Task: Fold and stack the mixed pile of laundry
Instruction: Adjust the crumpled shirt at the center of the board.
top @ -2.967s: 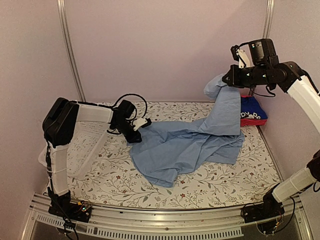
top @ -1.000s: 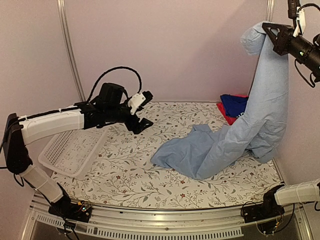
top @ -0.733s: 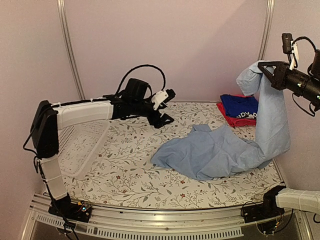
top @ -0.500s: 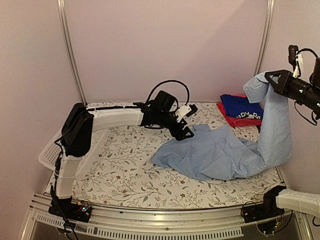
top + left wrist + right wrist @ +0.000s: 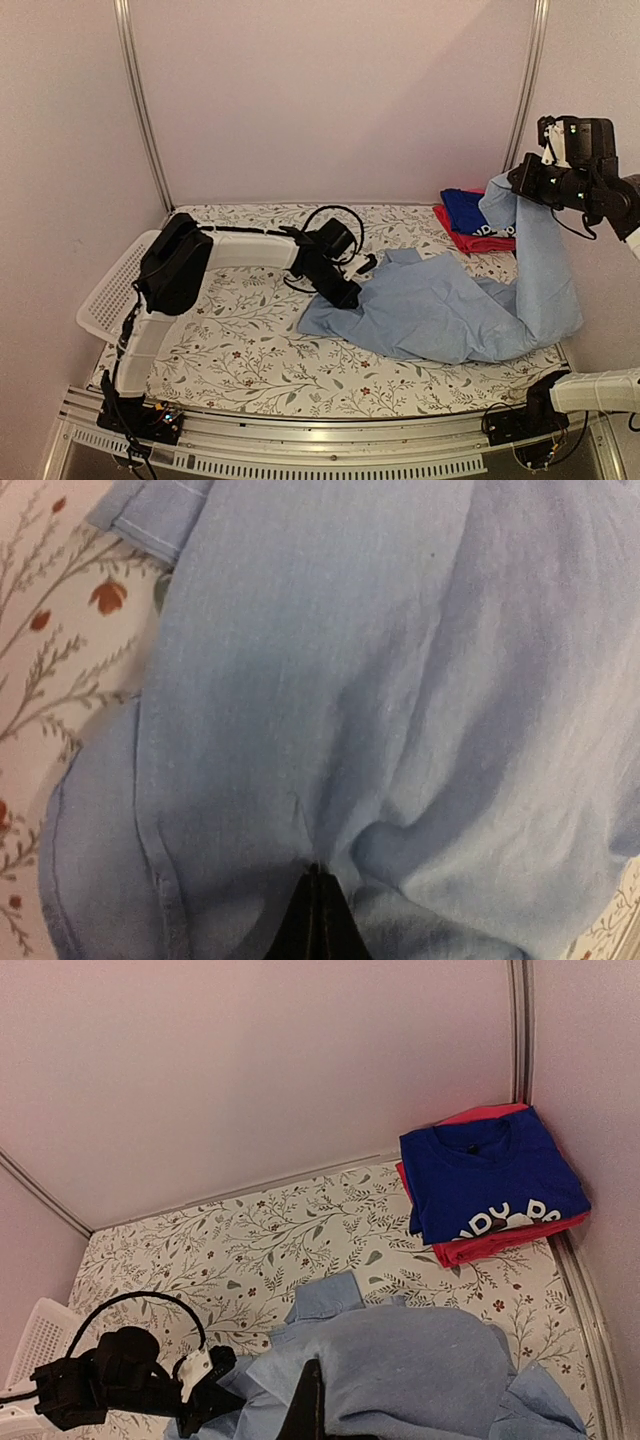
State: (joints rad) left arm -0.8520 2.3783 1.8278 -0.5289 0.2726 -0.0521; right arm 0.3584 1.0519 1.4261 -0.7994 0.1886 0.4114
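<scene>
Left gripper (image 5: 347,296) pinched shut on edge of light-blue shirt (image 5: 440,315), cloth creased at its closed tips, low on counter (image 5: 240,350). Right gripper (image 5: 520,186) clamped shut on other end of same shirt, raised high; cloth hung beneath it, then lay spread toward left gripper. Royal-blue shirt (image 5: 462,208) folded atop red-pink garment (image 5: 468,243), below right gripper, toward rear. Basket (image 5: 105,300) well apart, beyond left arm.
</scene>
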